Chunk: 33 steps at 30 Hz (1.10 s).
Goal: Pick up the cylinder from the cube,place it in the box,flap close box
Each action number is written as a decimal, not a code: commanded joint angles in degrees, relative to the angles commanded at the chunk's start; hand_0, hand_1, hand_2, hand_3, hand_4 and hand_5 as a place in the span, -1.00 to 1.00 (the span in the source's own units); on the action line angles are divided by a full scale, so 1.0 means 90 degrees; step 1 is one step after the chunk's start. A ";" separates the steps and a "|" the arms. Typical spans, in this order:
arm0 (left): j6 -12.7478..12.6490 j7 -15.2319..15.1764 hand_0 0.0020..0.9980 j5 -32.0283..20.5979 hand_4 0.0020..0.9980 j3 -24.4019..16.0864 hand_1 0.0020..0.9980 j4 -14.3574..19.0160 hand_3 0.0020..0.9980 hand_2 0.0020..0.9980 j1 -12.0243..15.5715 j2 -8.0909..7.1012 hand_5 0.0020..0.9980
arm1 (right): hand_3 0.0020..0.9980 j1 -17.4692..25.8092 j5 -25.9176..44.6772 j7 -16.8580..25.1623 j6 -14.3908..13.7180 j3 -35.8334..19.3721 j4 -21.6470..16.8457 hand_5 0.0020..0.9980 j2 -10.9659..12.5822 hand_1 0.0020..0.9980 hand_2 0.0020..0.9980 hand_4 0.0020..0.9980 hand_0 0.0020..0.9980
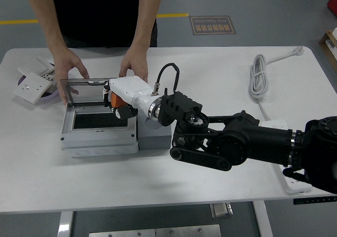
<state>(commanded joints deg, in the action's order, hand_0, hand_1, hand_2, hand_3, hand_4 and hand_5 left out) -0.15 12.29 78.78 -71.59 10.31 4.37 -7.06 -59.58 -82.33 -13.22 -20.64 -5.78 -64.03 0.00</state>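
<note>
From the head view, the robot's black right arm [247, 145] sweeps in from the lower right of the frame and reaches toward the left centre, ending in a white-shelled right hand [125, 94]. Its fingers [117, 109] are clamped on a small orange cylinder [119, 100], which shows only as a patch of orange under the white palm shell. The cylinder is held above the right end of the open grey plastic box [99, 131], over the box's dark interior and just left of its right wall.

The box sits at left centre of the white counter [210, 73], its clear hinged lid [84, 87] standing up at the far side. Touching the box's right side is a grey cube [157, 137], its top partly hidden by the robot's wrist.

A person in a black shirt stands at the top of the frame. The person's one hand [67, 71] rests on the lid's left corner, and the other hand [134, 66] rests just behind the lid's right end, close to the robot's hand.

At the upper left lie white wall sockets [32, 85]. At the upper right is a coiled white cable [259, 76], and a white power strip [295, 180] peeks out beneath the arm at lower right.
</note>
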 joint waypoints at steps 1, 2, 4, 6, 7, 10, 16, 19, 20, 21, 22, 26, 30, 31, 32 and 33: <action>-0.0001 0.0004 0.85 0.0010 -1.00 -0.0007 0.71 0.0000 0.91 0.71 -0.0001 0.0004 -1.00 | -0.49 0.0023 0.0180 0.0157 -0.0122 0.0019 0.0019 -1.00 0.0000 -0.62 -0.46 -1.00 -0.89; -0.0002 0.0006 0.85 0.0016 -1.00 -0.0011 0.71 0.0000 0.91 0.71 -0.0001 0.0007 -1.00 | -0.49 0.0035 0.0316 0.0275 -0.0205 0.0027 0.0029 -1.00 0.0000 -0.62 -0.46 -1.00 -0.89; -0.0001 0.0011 0.85 0.0029 -1.00 -0.0015 0.71 0.0000 0.91 0.71 -0.0001 0.0013 -1.00 | -0.46 0.0051 0.0615 0.0534 -0.0389 0.0020 0.0037 -1.00 0.0000 -0.60 -0.43 -1.00 -0.86; 0.0000 0.0013 0.85 0.0038 -1.00 -0.0014 0.71 0.0000 0.91 0.71 -0.0005 0.0017 -1.00 | -0.46 0.0059 0.0908 0.0798 -0.0547 -0.0003 0.0040 -1.00 0.0000 -0.60 -0.43 -1.00 -0.86; 0.0003 0.0012 0.85 0.0043 -1.00 -0.0012 0.71 0.0000 0.91 0.71 -0.0008 0.0018 -1.00 | -0.46 0.0060 0.1030 0.0899 -0.0600 -0.0015 0.0041 -1.00 0.0000 -0.60 -0.43 -1.00 -0.86; 0.0002 0.0009 0.85 0.0051 -1.00 -0.0016 0.71 0.0000 0.91 0.71 -0.0018 0.0014 -1.00 | -0.45 0.0072 0.1401 0.1149 -0.0766 -0.0011 0.0054 -1.00 0.0000 -0.57 -0.41 -1.00 -0.83; 0.0003 0.0008 0.85 0.0087 -1.00 -0.0042 0.71 0.0000 0.91 0.71 -0.0030 0.0008 -1.00 | -0.45 0.0104 0.1734 0.1359 -0.0853 0.0036 0.0087 -1.00 0.0000 -0.56 -0.42 -1.00 -0.81; 0.0009 0.0006 0.85 0.0091 -1.00 -0.0036 0.71 0.0000 0.91 0.71 -0.0039 0.0011 -1.00 | -0.45 0.0122 0.1905 0.1473 -0.0835 0.0049 0.0106 -1.00 0.0000 -0.56 -0.42 -1.00 -0.81; 0.0010 0.0005 0.85 0.0090 -1.00 -0.0034 0.71 0.0000 0.91 0.71 -0.0043 0.0014 -1.00 | -0.45 0.0133 0.1985 0.1525 -0.0816 0.0051 0.0109 -1.00 0.0000 -0.56 -0.42 -1.00 -0.81; 0.0011 0.0004 0.85 0.0090 -1.00 -0.0032 0.71 0.0000 0.91 0.71 -0.0046 0.0016 -1.00 | -0.44 0.0141 0.2048 0.1566 -0.0801 0.0054 0.0112 -1.00 0.0000 -0.56 -0.41 -1.00 -0.80; 0.0013 0.0004 0.85 0.0088 -1.00 -0.0027 0.71 0.0000 0.91 0.71 -0.0050 0.0020 -1.00 | -0.44 0.0156 0.2160 0.1638 -0.0782 0.0069 0.0118 -1.00 0.0000 -0.56 -0.41 -1.00 -0.80; 0.0015 0.0008 0.85 0.0109 -1.00 -0.0037 0.71 0.0000 0.91 0.71 -0.0058 0.0025 -1.00 | -0.44 0.0230 0.2607 0.1954 -0.0708 0.0145 0.0140 -1.00 0.0000 -0.56 -0.41 -1.00 -0.80; 0.0013 0.0008 0.85 0.0130 -1.00 -0.0052 0.71 0.0000 0.91 0.71 -0.0057 0.0028 -1.00 | -0.38 0.0362 0.3185 0.2452 -0.0596 0.0209 0.0188 -1.00 0.0000 -0.39 -0.31 -1.00 -0.47; 0.0013 0.0007 0.85 0.0131 -1.00 -0.0050 0.71 0.0000 0.91 0.71 -0.0056 0.0029 -1.00 | -0.38 0.0385 0.3316 0.2556 -0.0565 0.0221 0.0198 -1.00 0.0000 -0.39 -0.31 -1.00 -0.47; 0.0014 0.0007 0.85 0.0130 -1.00 -0.0045 0.71 0.0000 0.91 0.71 -0.0054 0.0032 -1.00 | -0.38 0.0409 0.3469 0.2686 -0.0525 0.0234 0.0208 -1.00 0.0000 -0.39 -0.31 -1.00 -0.47; 0.0014 0.0008 0.85 0.0138 -1.00 -0.0049 0.71 0.0000 0.91 0.71 -0.0053 0.0035 -1.00 | -0.35 0.0433 0.3636 0.2831 -0.0480 0.0241 0.0218 -1.00 0.0000 -0.29 -0.22 -1.00 -0.33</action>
<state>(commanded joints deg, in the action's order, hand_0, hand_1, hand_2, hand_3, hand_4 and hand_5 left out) -0.02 12.36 80.03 -72.03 10.31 3.90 -6.75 -55.69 -49.61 12.26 -24.96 -3.61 -62.07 0.00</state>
